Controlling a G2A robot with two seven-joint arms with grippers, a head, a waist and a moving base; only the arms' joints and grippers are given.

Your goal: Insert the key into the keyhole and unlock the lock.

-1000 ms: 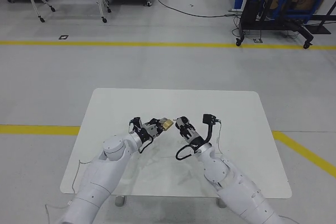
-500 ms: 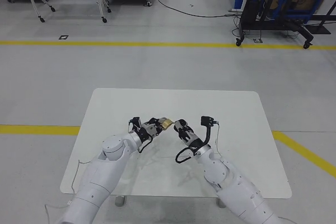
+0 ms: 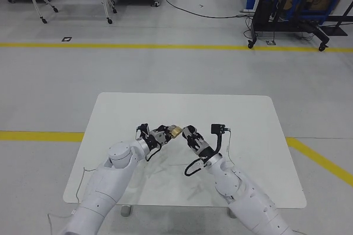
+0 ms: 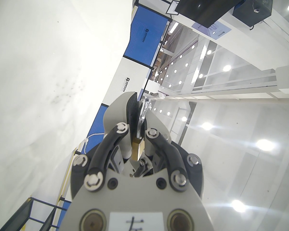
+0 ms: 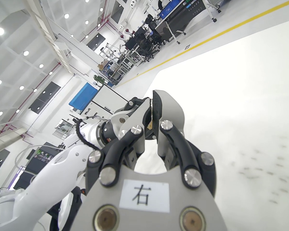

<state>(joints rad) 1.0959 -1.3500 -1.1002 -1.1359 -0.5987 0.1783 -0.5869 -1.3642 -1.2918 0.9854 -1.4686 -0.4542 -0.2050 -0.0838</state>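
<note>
Brass lock [image 3: 175, 130] held above the middle of the white table [image 3: 247, 111], left gripper [image 4: 140, 111] clamped on its silver shackle [image 4: 144, 108], right gripper [image 3: 187, 131] just right of the lock, clenched on a thin key [image 5: 149, 124], both arms reaching in from the near edge

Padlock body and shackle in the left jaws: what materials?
Padlock body: looks like brass, yellow metal with a satin sheen. Shackle: probably plated steel, silvery with mirror-like glints; the exact alloy can't be told.
</note>
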